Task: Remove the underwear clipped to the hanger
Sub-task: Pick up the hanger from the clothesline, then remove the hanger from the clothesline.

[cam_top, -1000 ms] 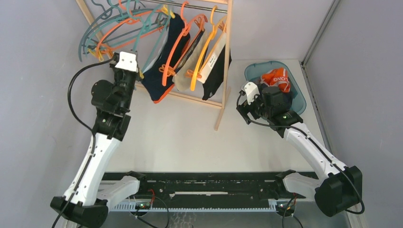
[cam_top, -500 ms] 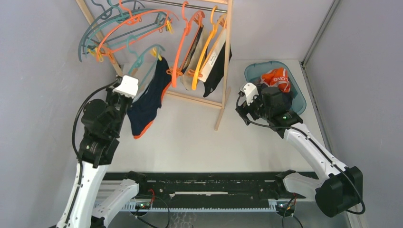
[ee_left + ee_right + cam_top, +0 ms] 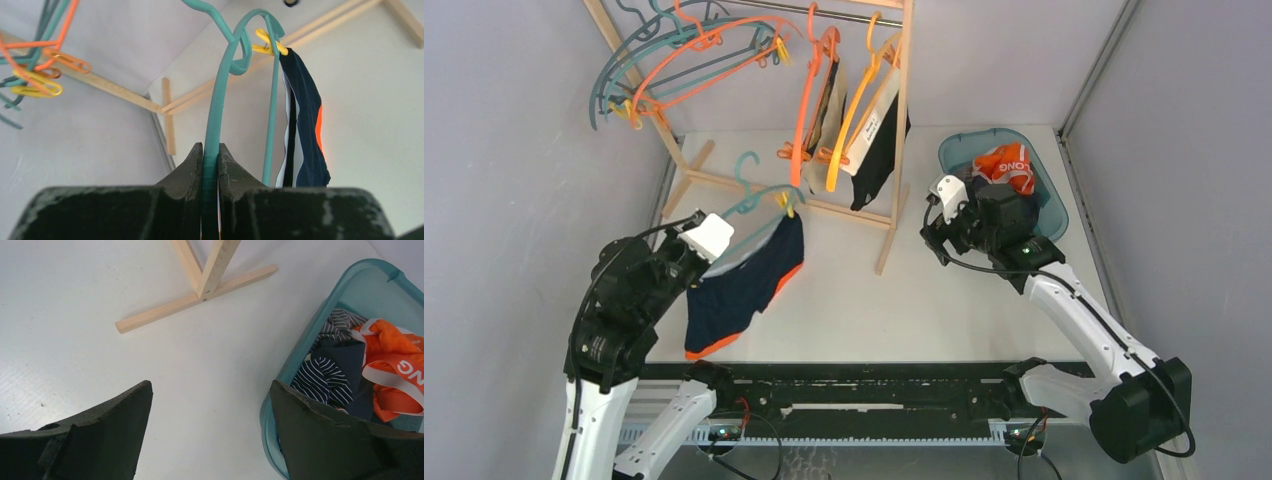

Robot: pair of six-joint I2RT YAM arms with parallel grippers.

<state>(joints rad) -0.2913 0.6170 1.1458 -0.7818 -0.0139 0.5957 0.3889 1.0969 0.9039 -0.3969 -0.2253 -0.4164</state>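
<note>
1. Left tool [image 3: 210, 152]: fingers pressed together on the bar of a teal hanger [image 3: 216, 105], held well above the worktop [image 3: 854, 290] and clear of the rack, presumably so the garment can be unclipped in open space.
2. Navy briefs [image 3: 742, 285], orange trim: hanging from that hanger by a yellow clip [image 3: 266, 44], not yet removed. Any second clip is hidden behind the tool, and the wrist view cuts off the hem.
3. Right tool [image 3: 210, 385]: fingers wide apart, empty, beside the teal bin [image 3: 345, 287] of striped and orange garments, probably ready to pull the cloth free.
4. Wooden rack [image 3: 902, 120]: beige pair [image 3: 831, 110] and black pair [image 3: 879, 150] on hangers. The beige is mostly hidden and the label print unreadable.
</note>
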